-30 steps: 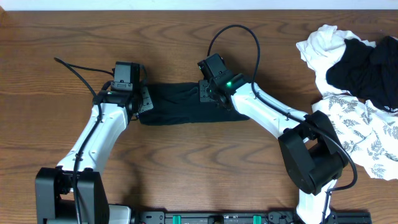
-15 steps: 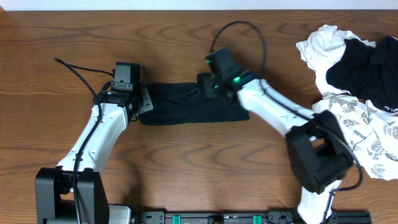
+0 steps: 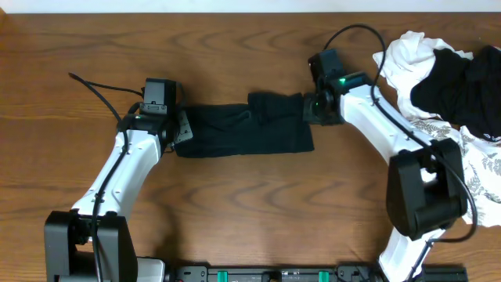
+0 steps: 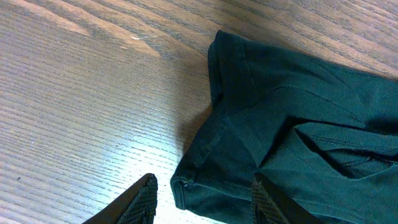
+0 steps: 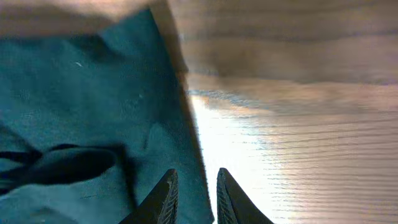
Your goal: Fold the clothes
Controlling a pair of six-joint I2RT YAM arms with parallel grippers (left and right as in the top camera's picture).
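Wooden table (image 3: 235, 204), on which white, black and leaf-print clothes (image 3: 446, 86) are heaped at 2 o'clock and a black garment (image 3: 243, 133) is laid at centre, its 9 o'clock corner straddled by the half-open left gripper (image 3: 180, 125), its 3 o'clock edge met by the narrow-jawed right gripper (image 3: 311, 110), grip not discernible.

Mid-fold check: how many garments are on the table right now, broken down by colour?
Black: 2 (black garment between the arms, black garment in the pile)
White: 1 (white garment)
Leaf print: 1 (leaf-print garment)
Total: 4
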